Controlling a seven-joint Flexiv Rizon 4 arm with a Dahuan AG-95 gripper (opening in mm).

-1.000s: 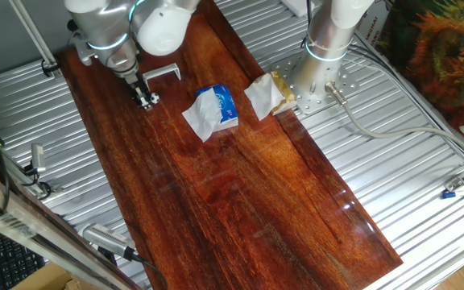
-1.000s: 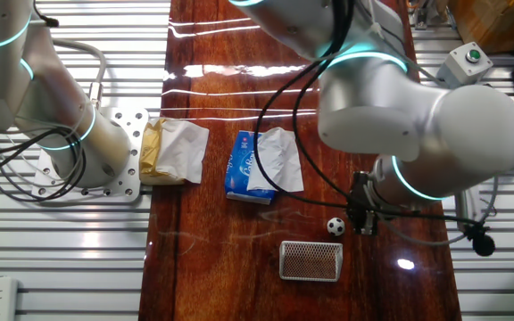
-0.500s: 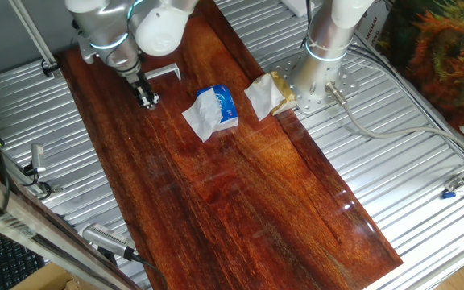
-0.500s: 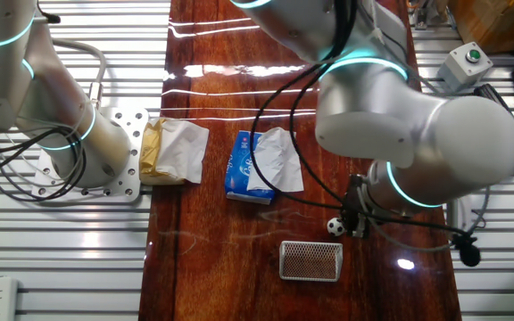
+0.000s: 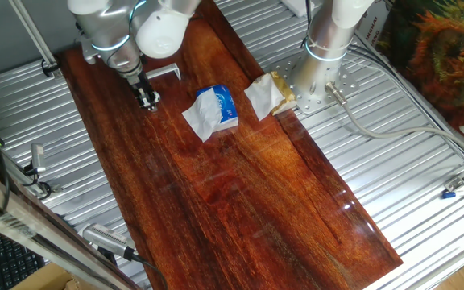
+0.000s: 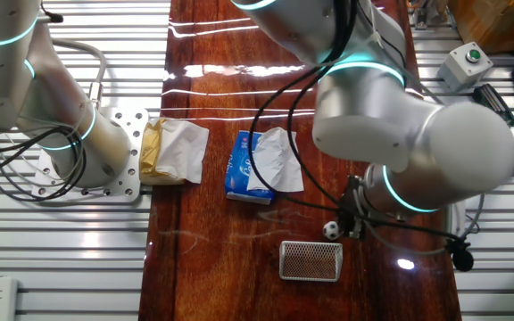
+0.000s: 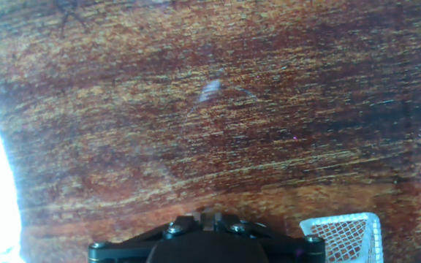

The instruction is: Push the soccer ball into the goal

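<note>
The soccer ball (image 6: 331, 230) is a tiny white ball with black patches on the dark wooden table, just above the goal's right end. The goal (image 6: 310, 260) is a small white-grey frame with a mesh back. In one fixed view the goal (image 5: 161, 74) lies just behind the gripper (image 5: 146, 98), and the ball (image 5: 155, 98) peeks out beside the fingers. My gripper (image 6: 353, 225) points down at the table with its jaws together, touching or nearly touching the ball's right side. In the hand view the gripper (image 7: 209, 217) shows at the bottom edge, the goal's net (image 7: 342, 234) at bottom right, and the ball is out of view.
A blue packet with white tissue (image 6: 257, 165) lies mid-table, also in one fixed view (image 5: 216, 109). Crumpled white-and-tan paper (image 6: 172, 152) sits at the table's edge by the second arm's base (image 6: 70, 143). Ribbed metal surrounds the board (image 5: 240, 209).
My gripper has moved sideways against the ball, and the ball has shifted a little closer to the goal's right end.
</note>
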